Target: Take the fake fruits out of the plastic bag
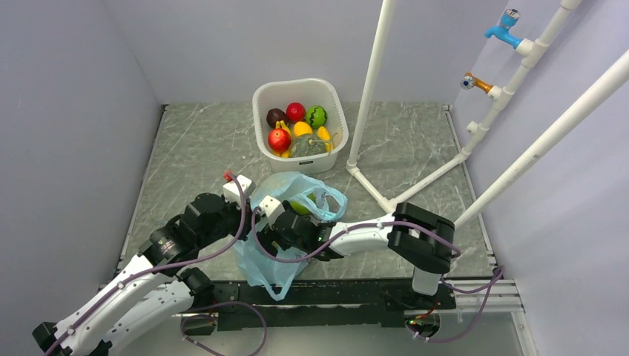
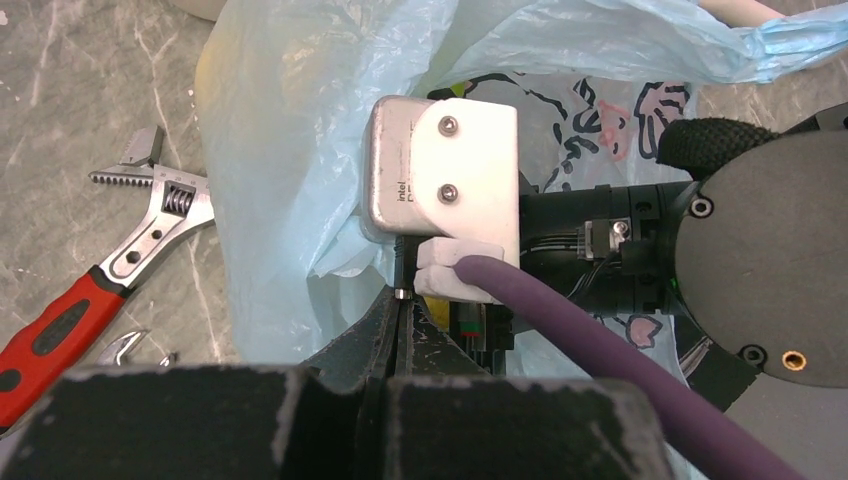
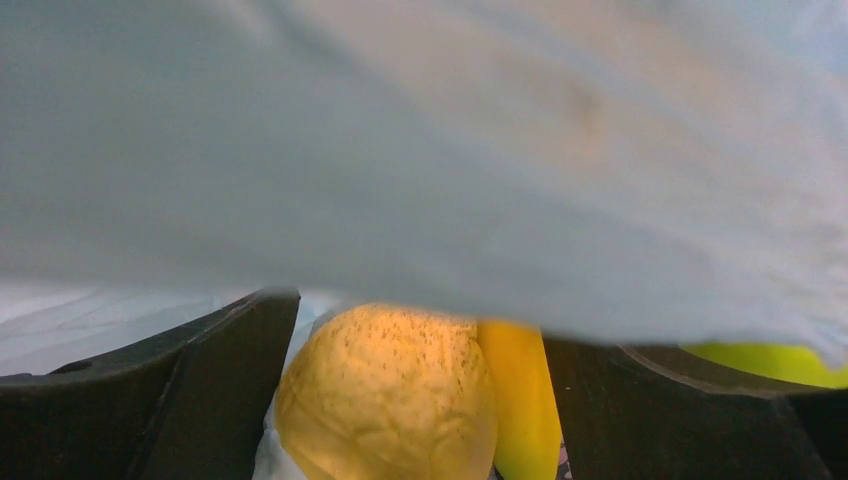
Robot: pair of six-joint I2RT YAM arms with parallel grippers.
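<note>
The red-handled wrench [image 2: 110,270] lies on the desk [image 1: 193,148] at the left of the left wrist view, just beside the plastic bag [image 1: 267,267].

My left fingers [image 2: 398,305] are clenched, tip against tip, at the bag's left edge in the top view. I cannot tell whether film is pinched between them.

The bag lies crumpled at lower centre of the top view, with its printed face turned toward the left wrist camera. The white tub [image 1: 297,81] stands near it at upper centre and holds other fruits.

My right fingers [image 3: 415,335] are inside the bag, spread apart and grasping nothing. Between them, from left to right in the right wrist view, sit the yellow round fruit [image 3: 385,395] and the banana [image 3: 520,400], which touches it. The light green apple [image 3: 765,360] shows at the right edge, beyond the right-hand finger. Bag film covers the upper part of that view.
</note>
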